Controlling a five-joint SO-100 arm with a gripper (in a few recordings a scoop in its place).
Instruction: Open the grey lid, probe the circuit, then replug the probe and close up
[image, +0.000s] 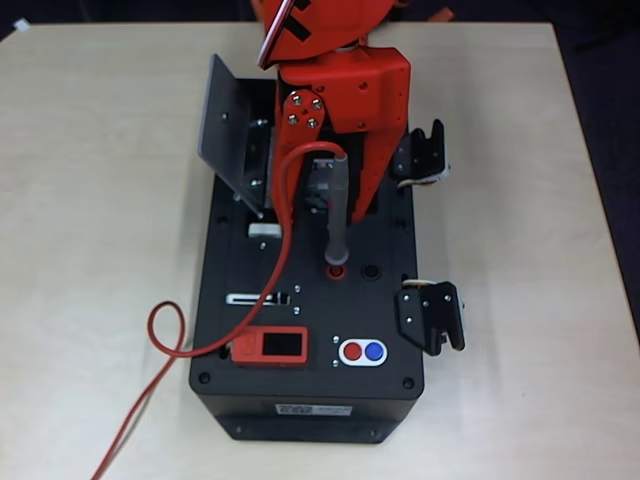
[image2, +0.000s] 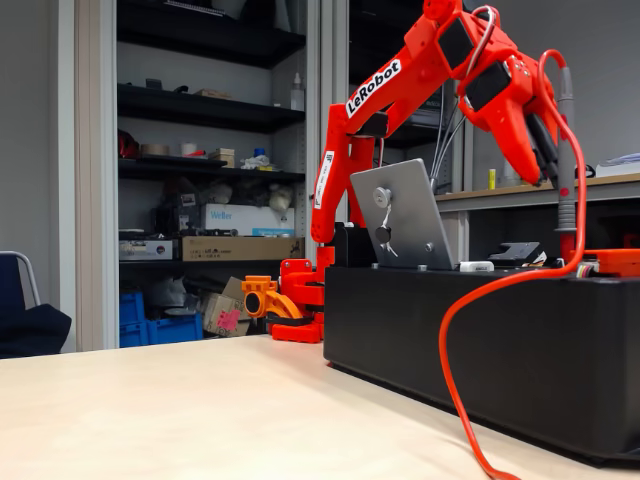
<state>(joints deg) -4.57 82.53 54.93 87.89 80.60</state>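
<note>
The probe (image: 338, 215) stands nearly upright with its dark tip in or at the red-ringed socket (image: 336, 270) on the black box (image: 310, 400). Its red cable (image: 165, 335) loops from its top, runs down across the panel and trails off over the table (image: 90, 200). The pincer (image: 345, 185) is open at the probe's upper shaft; in the fixed view the orange fingers (image2: 535, 130) are beside it just below the cable end. The grey lid (image: 228, 130) is swung open, standing propped at the box's far left corner in the overhead view, its knob facing the fixed camera.

By my judgement this is the reach to grasp the plugged-in probe: the probe appears seated or nearly so, though the depth cannot be told. Next, the pincer would need to move down along the probe and close on it.
</note>
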